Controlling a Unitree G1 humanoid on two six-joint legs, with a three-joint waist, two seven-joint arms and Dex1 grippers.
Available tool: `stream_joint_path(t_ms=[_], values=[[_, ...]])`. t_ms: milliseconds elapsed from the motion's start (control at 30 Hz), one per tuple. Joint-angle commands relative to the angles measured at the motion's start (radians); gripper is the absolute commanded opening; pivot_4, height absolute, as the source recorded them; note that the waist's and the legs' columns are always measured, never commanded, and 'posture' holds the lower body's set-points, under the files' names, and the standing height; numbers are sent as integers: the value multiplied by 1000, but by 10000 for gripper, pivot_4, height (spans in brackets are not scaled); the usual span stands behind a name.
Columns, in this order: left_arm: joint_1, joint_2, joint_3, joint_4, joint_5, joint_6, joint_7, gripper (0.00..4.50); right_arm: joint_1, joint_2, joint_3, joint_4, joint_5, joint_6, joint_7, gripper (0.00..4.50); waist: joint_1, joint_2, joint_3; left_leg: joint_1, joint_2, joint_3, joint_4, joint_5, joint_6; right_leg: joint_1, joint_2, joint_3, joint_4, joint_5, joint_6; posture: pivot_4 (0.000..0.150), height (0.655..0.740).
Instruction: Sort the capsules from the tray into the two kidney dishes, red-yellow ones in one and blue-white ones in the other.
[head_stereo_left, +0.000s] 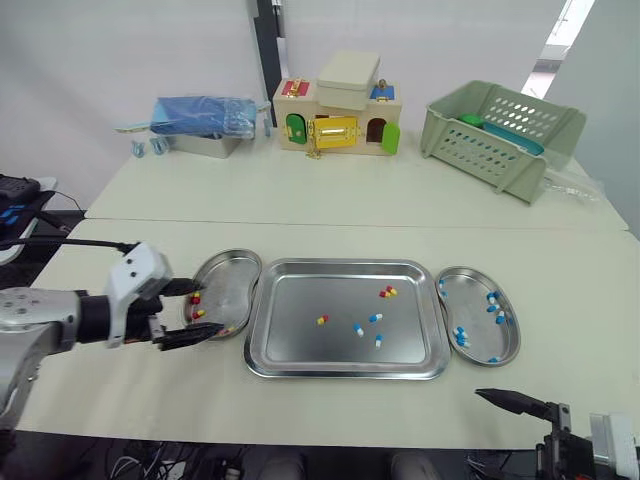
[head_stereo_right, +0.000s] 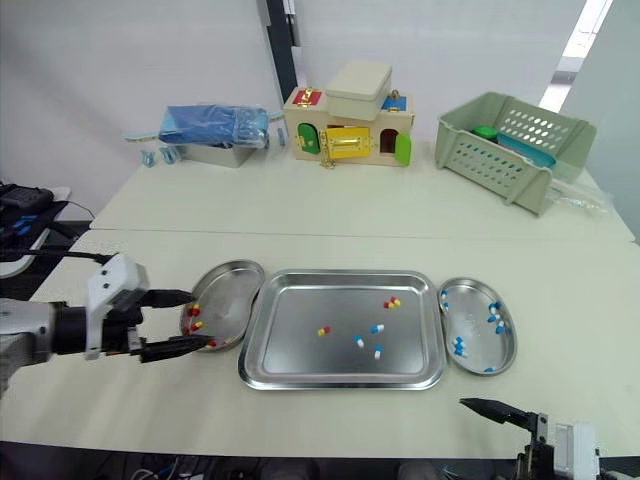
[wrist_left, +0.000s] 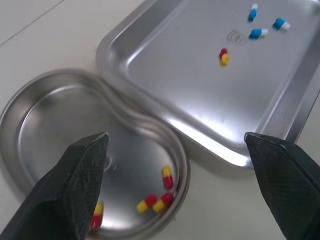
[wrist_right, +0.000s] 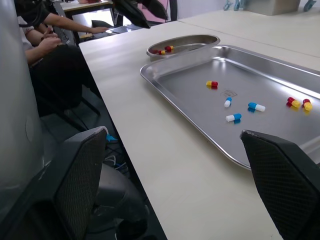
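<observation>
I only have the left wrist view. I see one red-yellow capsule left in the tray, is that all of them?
Observer: No, more red-yellow capsules lie in the tray's far right part.
Operator: What's in the other dish?
Observer: The right dish holds only blue-white capsules.
Operator: And the right end effector?
Observer: Open, empty, low by the table's near edge, short of the tray.

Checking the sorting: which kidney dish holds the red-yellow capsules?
The left kidney dish, at the open left gripper; the right kidney dish holds blue-white capsules.
</observation>
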Motion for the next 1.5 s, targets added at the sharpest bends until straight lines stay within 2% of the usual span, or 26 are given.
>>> stream_joint_path(t_ms=[33, 167, 433, 567, 800, 1133, 1233, 1500], values=[[-72, -46, -72, -104, -34, 46, 74, 44835, -12, 9, 34, 40, -34, -83, -14, 45000, 1, 0, 0, 0, 0, 0, 0, 0, 0, 0, 0, 0, 0, 0, 0, 1500, 7400], [-133, -112, -246, -172, 29, 56, 145, 44835, -28, 11, 58, 68, -48, -116, -56, 45000, 1, 1, 0, 0, 0, 0, 0, 0, 0, 0, 0, 0, 0, 0, 0, 1500, 7400], [-215, -273, -473, -91, 163, 35, 281, 44835, -20, 4, 111, 67, -65, -153, -119, 45000, 5, 1, -1, 0, -1, -1, 1, 0, 0, 1, 0, 0, 0, 0, 0, 1500, 7400], [-261, -336, -510, -25, 204, 55, 331, 44835, -12, -9, 127, 63, -67, -164, -142, 45000, 6, 1, -1, 0, -1, -1, 1, 0, 0, 1, 0, 0, 0, 0, 0, 1500, 7400], [-302, -383, -577, 13, 275, 70, 368, 44835, -4, -29, 135, 60, -66, -179, -168, 45000, 6, 1, -1, 0, -1, -1, 2, 0, 0, 1, 0, 0, 0, 0, 0, 1500, 7400], [-322, -393, -622, 36, 326, 119, 382, 44835, 0, -43, 135, 66, -59, -200, -197, 45000, 6, 1, -1, 0, -1, -1, 2, 0, 0, 1, 0, 0, 0, 0, 0, 1500, 7400], [-325, -394, -628, 37, 332, 124, 381, 38590, -2, -40, 132, 67, -55, -200, -214, 45000, 6, 1, -1, 0, -1, -1, 2, 0, 0, 1, 0, 0, 0, 0, 0, 1500, 7400], [-325, -388, -640, 33, 335, 135, 373, 12513, -10, -36, 122, 88, -45, -189, -271, 45000, 6, 2, -2, 0, -1, -1, 2, 0, 0, 2, 0, 0, 0, 0, 0, 1500, 7400]])
